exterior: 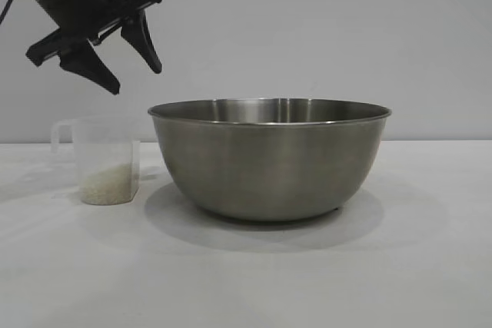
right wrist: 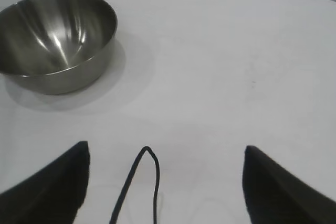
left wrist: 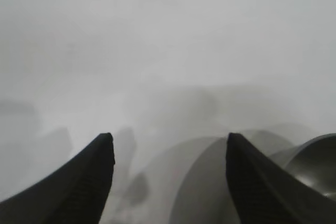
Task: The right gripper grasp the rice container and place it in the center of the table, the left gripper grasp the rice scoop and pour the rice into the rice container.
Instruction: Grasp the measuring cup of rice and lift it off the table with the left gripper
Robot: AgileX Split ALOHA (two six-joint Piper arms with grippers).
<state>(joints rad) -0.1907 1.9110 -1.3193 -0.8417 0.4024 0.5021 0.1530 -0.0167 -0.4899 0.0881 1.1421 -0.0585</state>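
The rice container [exterior: 269,163], a large steel bowl, stands upright in the middle of the white table [exterior: 307,282]. Close beside it on the left is the rice scoop [exterior: 108,151], a clear cup with white rice [exterior: 110,186] in its bottom and its handle turned away from the bowl. My left gripper [exterior: 137,81] hangs open above the scoop, apart from it, holding nothing. In the left wrist view the left gripper [left wrist: 169,137] shows spread fingers over a blurred table, with the bowl's edge [left wrist: 315,163] off to one side. My right gripper [right wrist: 166,147] is open and empty, well away from the bowl [right wrist: 52,40].
A thin black cable [right wrist: 152,182] loops over the table between the right gripper's fingers. A plain pale wall [exterior: 307,28] stands behind the table. White tabletop stretches to the bowl's right and in front of it.
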